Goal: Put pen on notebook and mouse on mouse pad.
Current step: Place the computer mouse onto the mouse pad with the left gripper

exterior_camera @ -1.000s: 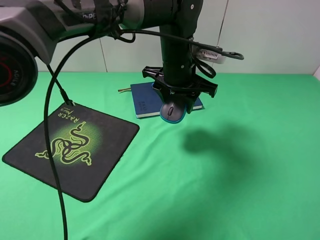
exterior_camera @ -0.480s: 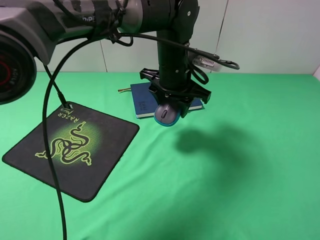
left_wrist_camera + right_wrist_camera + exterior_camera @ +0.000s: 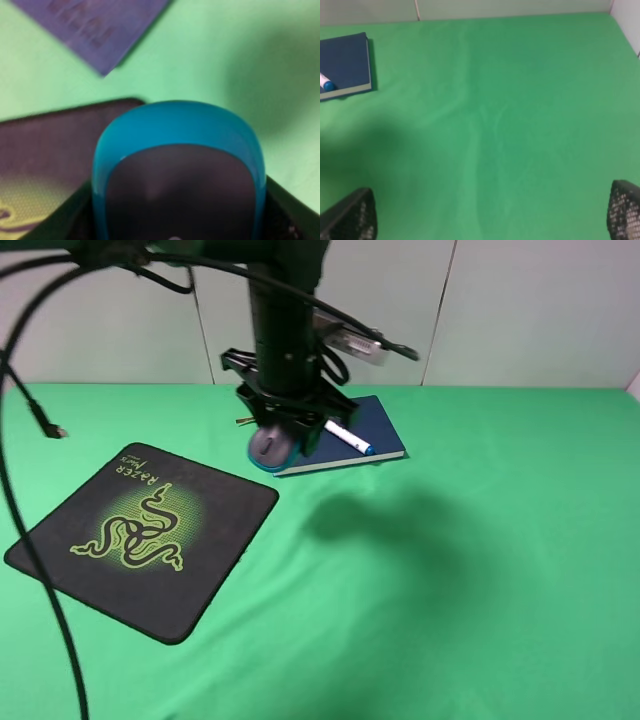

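Observation:
My left gripper (image 3: 270,445) hangs in the air over the notebook's near left corner, shut on the mouse (image 3: 267,449), whose dark top and teal rim fill the left wrist view (image 3: 177,190). The white pen (image 3: 347,437) with blue ends lies on the navy notebook (image 3: 375,428). To the left lies the black mouse pad (image 3: 150,535) with its green logo, also seen under the mouse (image 3: 45,150). The right gripper (image 3: 485,212) is open over bare cloth, only its fingertips (image 3: 350,217) showing; it is out of the exterior view.
Green cloth (image 3: 450,570) covers the table up to a pale wall at the back. A black cable (image 3: 30,530) hangs down at the left, over the pad. The left arm casts a shadow (image 3: 400,525) on the cloth in the middle.
The left arm has carried the mouse leftward, from the notebook's right part to its left corner, uncovering the pen lying on the notebook.

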`<state>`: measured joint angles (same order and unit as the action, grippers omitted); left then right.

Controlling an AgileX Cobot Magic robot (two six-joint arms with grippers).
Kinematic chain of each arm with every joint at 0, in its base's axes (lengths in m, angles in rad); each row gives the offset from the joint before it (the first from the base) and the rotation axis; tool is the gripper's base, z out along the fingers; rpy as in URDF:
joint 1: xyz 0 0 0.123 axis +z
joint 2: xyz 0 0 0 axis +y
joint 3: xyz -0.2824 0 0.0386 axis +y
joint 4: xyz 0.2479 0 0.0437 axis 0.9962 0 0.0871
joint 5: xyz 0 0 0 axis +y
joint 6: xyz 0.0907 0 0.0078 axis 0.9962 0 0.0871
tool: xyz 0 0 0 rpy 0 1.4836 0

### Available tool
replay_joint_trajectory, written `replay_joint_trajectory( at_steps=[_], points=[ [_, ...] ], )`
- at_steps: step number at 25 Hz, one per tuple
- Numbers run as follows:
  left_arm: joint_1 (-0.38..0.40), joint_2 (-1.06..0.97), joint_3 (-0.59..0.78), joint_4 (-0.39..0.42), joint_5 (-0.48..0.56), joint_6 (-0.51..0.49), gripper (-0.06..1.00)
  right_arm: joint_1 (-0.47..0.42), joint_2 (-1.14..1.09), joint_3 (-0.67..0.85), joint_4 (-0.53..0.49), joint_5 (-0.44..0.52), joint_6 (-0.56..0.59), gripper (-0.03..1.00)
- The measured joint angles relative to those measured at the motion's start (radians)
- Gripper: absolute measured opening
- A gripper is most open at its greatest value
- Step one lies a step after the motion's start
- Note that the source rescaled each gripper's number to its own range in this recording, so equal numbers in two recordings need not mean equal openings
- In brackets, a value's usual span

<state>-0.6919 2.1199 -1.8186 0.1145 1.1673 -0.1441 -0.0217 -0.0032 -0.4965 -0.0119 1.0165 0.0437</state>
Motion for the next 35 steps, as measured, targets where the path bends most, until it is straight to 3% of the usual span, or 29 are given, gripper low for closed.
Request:
replay_joint_trajectory(
  at_steps=[7, 13, 22, 29, 35],
  points=[
    [0.082, -0.133, 0.233, 0.001, -0.058, 0.019, 0.00, 0.000, 0.000, 0.000, 0.000, 0.000, 0.000, 1.00],
    [0.175, -0.216, 0.473, -0.023, -0.183, 0.042, 0.00, 0.000, 0.000, 0.000, 0.000, 0.000, 0.000, 1.00],
    [0.325, -0.238, 0.688, -0.038, -0.360, 0.079, 0.00, 0.000, 0.000, 0.000, 0.000, 0.000, 0.000, 1.00],
    [0.365, -0.238, 0.732, -0.033, -0.521, 0.079, 0.00, 0.000, 0.000, 0.000, 0.000, 0.001, 0.000, 1.00],
    [0.365, -0.238, 0.738, -0.033, -0.585, 0.079, 0.00, 0.000, 0.000, 0.000, 0.000, 0.001, 0.000, 1.00]
  ],
)
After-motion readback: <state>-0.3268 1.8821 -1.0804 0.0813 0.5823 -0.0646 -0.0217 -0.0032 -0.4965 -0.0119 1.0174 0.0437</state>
